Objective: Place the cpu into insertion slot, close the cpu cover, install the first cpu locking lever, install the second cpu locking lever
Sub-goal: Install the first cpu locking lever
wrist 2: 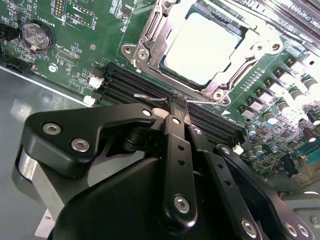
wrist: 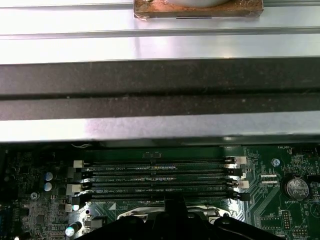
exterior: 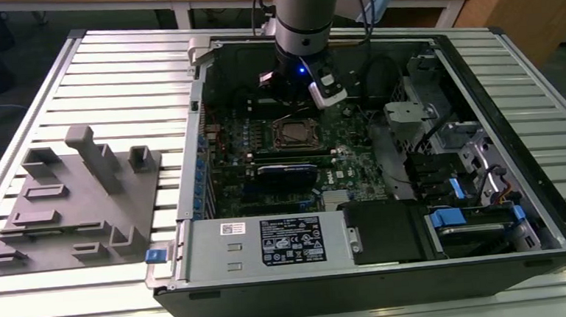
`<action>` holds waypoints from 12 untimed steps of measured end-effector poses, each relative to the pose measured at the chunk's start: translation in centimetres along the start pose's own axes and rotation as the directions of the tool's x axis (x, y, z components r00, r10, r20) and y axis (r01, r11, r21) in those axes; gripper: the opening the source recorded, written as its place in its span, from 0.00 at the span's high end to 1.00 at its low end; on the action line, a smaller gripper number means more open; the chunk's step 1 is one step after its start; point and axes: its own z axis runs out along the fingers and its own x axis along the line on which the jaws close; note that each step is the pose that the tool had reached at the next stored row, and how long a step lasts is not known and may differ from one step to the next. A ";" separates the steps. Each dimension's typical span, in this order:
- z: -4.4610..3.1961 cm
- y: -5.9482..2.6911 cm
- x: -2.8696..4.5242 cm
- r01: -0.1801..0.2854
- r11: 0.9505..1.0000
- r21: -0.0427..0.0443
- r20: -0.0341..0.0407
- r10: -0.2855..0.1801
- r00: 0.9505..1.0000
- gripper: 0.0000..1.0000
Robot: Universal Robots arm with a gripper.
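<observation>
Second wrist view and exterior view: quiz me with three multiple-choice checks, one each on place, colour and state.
1. Where are the tips of the gripper? A above the grey fixture; B at the long black slots beside the socket; C over the power supply.
2. What colour is the board? A green; B red; C white.
3. The chip is: A on the table; B tilted against the case; C seated in the socket, metal frame around it.
Answers: B, the tips sit at the slots by the socket's edge; A, green shows between the parts; C, the frame lies flat around it.
</observation>
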 end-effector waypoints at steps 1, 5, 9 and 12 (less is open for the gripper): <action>0.15 -0.03 0.00 0.000 1.000 0.000 0.000 0.000 1.000 0.89; 0.19 -0.04 0.00 0.000 1.000 0.000 0.002 0.000 1.000 0.89; 0.28 -0.06 0.00 0.002 1.000 -0.001 0.007 -0.002 1.000 0.89; 0.38 -0.08 0.00 0.002 1.000 -0.001 0.009 -0.002 1.000 0.89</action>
